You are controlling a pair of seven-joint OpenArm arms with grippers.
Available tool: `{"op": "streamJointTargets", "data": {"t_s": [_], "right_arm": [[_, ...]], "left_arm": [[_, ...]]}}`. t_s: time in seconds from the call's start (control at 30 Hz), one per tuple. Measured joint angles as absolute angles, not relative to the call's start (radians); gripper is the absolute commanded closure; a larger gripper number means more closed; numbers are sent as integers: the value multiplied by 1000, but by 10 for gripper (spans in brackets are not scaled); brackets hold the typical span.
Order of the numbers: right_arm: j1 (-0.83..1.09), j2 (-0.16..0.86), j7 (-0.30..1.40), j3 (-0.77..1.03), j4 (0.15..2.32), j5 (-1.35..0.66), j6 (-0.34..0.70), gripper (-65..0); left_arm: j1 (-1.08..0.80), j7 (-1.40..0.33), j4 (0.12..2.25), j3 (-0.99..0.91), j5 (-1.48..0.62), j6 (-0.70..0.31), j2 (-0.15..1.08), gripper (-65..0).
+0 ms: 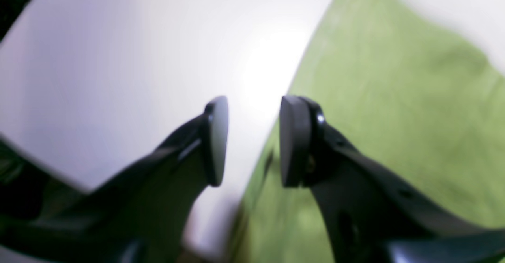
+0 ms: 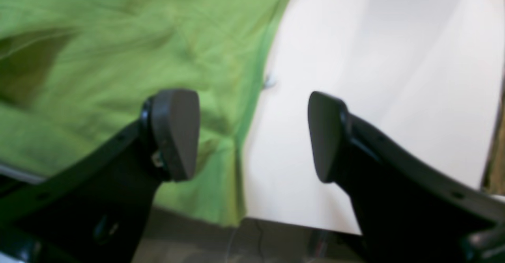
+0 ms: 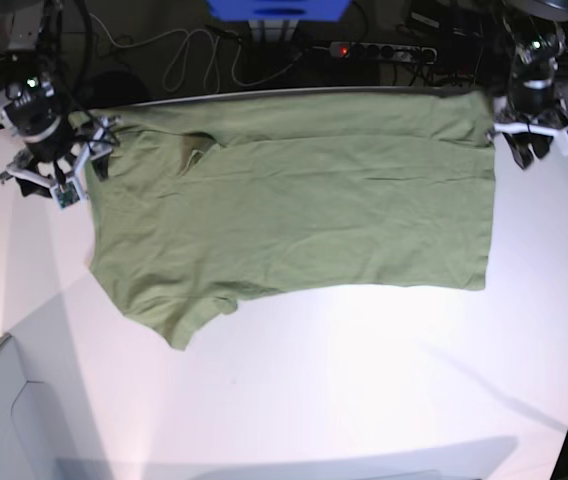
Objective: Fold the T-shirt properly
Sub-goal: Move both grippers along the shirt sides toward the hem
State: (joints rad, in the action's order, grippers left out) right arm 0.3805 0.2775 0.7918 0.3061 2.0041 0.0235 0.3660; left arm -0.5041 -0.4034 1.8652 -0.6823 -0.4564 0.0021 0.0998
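The T-shirt lies spread flat along the far edge of the white worktop, probably laid out for folding. At its two far corners, the left gripper and right gripper hang with jaws parted, holding nothing.

The far half of the white table is covered by the T-shirt, spread flat, and bare tabletop is left all along the shirt's near edge. A power strip and loose cables are crowded just beyond the shirt's far edge. The shirt's two far corners are flanked by the left gripper and the right gripper, each with parted jaws.
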Motion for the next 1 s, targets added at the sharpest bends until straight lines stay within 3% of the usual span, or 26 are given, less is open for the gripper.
{"op": "streamJointTargets", "data": {"t_s": [0.43,0.6,0.8,1.0], "right_arm": [[235,278,778,257,1965,15,368,-417],[244,278,779,258,1921,17,368,-417],[245,277,776,260,1887,15,369,-417],[247,277,779,261,1883,16,368,-417]], "left_arm": [[-64,-409,1496,-559,-335,1,232,-214],[103,-391,1303,-450,-304,-4,296,-270],[278,-392,1056,-351,-301,-4,311,-273],[353,-237,904,-220,-299,-1,311,-274]]}}
